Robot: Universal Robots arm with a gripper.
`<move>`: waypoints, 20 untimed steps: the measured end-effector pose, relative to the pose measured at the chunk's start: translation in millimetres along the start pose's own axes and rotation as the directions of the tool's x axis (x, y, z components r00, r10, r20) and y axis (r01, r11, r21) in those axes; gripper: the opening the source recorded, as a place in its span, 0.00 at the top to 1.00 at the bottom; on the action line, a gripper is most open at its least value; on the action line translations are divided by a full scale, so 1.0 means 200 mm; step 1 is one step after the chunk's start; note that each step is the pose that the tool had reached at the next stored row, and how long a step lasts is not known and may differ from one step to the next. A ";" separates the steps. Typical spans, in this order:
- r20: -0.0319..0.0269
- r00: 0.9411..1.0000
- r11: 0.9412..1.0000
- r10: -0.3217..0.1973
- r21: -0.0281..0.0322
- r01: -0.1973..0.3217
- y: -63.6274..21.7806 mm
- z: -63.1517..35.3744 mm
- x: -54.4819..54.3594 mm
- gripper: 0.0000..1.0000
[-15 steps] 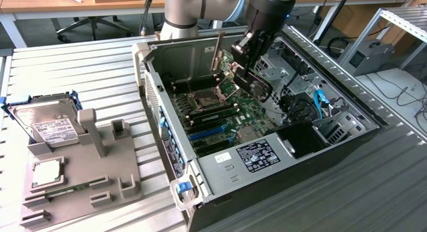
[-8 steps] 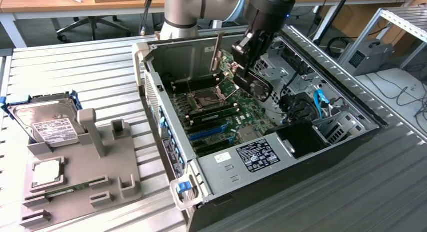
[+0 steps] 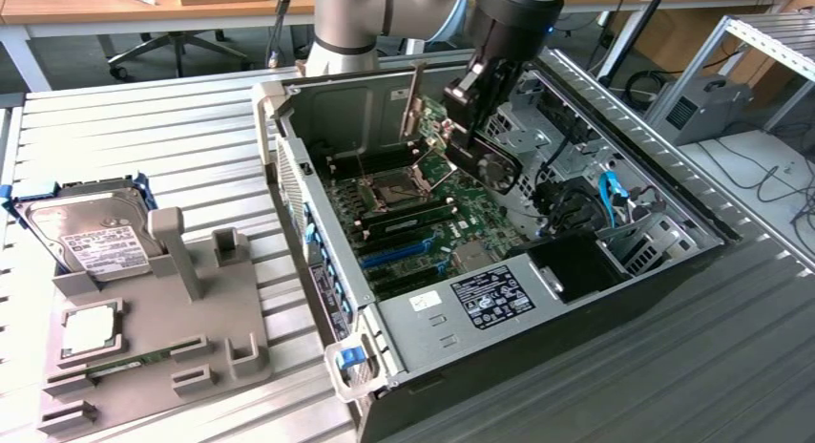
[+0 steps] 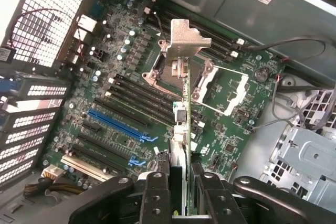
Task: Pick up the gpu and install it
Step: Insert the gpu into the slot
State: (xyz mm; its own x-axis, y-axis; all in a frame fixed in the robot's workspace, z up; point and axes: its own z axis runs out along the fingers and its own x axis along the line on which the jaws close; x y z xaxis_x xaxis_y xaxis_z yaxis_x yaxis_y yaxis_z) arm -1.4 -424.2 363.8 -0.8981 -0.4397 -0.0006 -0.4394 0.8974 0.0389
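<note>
My gripper (image 3: 472, 128) is shut on the gpu (image 3: 494, 164), a green card with a black round fan, and holds it in the air inside the open computer case (image 3: 286, 166). The card hangs on edge above the motherboard (image 3: 427, 214), its silver end bracket (image 3: 414, 97) pointing toward the case wall beyond the memory slots. In the wrist view the gpu (image 4: 186, 129) appears edge-on between my two black fingers (image 4: 157, 195), with the bracket (image 4: 184, 38) at its far end. It hovers over the motherboard (image 4: 121, 77), beside the blue slot (image 4: 115, 121) and apart from it.
A silver hard drive (image 3: 87, 228) stands in a grey fixture tray (image 3: 166, 357) on the exterior view's left, with a small chip (image 3: 90, 328) nearby. Inside the case are the power supply (image 3: 491, 295), the drive cage (image 3: 637, 238) and loose cables (image 3: 598, 195).
</note>
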 end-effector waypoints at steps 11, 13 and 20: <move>-0.002 0.999 0.999 -0.040 0.000 0.040 0.000 0.000 0.00 0.74; -0.002 0.999 0.999 -0.046 0.000 0.046 0.000 0.000 0.00 0.74; -0.003 0.998 0.998 -0.068 0.000 0.068 -0.001 0.000 0.00 0.74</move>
State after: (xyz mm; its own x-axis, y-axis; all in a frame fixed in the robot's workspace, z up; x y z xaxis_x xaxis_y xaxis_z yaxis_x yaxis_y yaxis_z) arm -1.1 -424.2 363.8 -0.8663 -0.4996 -0.0006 -0.4992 0.8656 0.0389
